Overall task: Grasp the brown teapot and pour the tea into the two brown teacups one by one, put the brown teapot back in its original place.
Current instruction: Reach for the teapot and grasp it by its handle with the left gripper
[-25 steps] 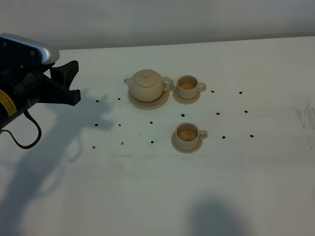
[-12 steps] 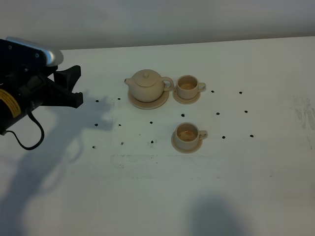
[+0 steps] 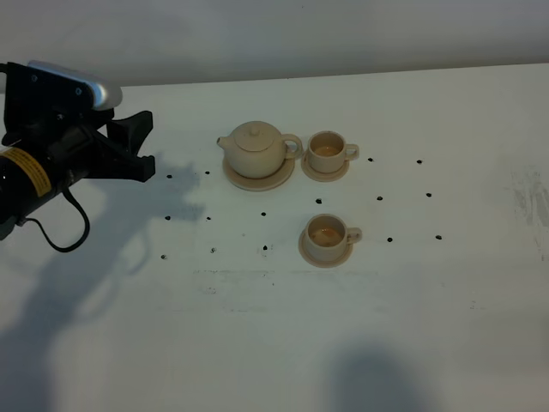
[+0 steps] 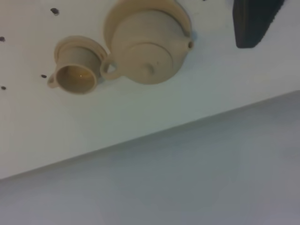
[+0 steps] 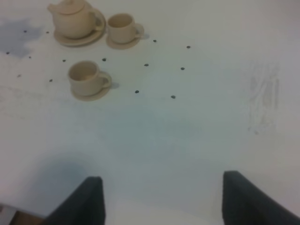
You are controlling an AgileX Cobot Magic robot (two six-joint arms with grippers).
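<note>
The brown teapot (image 3: pixel 256 148) stands lidded on its wide saucer (image 3: pixel 262 181) at the table's back middle, spout to the left. It also shows in the left wrist view (image 4: pixel 150 47) and the right wrist view (image 5: pixel 72 18). One teacup (image 3: pixel 326 151) sits on its saucer just right of the teapot. The other teacup (image 3: pixel 326 233) sits nearer the front. Both hold brownish liquid. My left gripper (image 3: pixel 140 147) is open and empty, above the table left of the teapot. One of its fingers (image 4: pixel 253 23) shows in the wrist view. My right gripper (image 5: pixel 161 201) is open and empty, far in front of the cups.
Small black dots (image 3: pixel 263 214) are scattered over the white table around the tea set. A scuffed patch (image 3: pixel 527 197) marks the right side. The table's far edge (image 3: pixel 343 75) meets a pale wall behind the teapot.
My left arm has moved to the right, closer to the teapot, with the gripper still open. The teapot and cups have not moved.
</note>
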